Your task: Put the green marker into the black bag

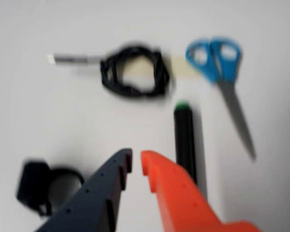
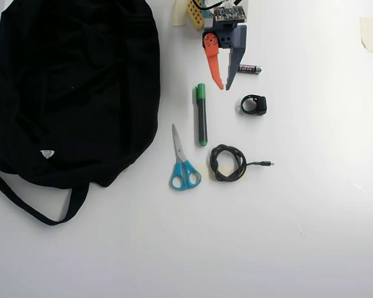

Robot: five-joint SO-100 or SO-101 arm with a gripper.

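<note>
The green marker (image 2: 201,118) lies on the white table in the overhead view, its green cap toward the arm and a small green tip at the far end. The blurred wrist view shows its black barrel (image 1: 185,140) just right of the orange finger. My gripper (image 2: 224,87) hovers beside the cap end, slightly right of the marker in the overhead view. From the wrist camera the gripper (image 1: 136,157) has a narrow gap between its dark and orange fingers, with nothing in it. The black bag (image 2: 74,87) fills the left side, apart from the marker.
Blue-handled scissors (image 2: 183,164) lie between marker and bag. A coiled black cable (image 2: 228,162) sits beyond the marker. A small black ring-shaped object (image 2: 255,104) and a battery (image 2: 249,69) lie right of the gripper. The bag's strap (image 2: 25,198) trails toward the lower left.
</note>
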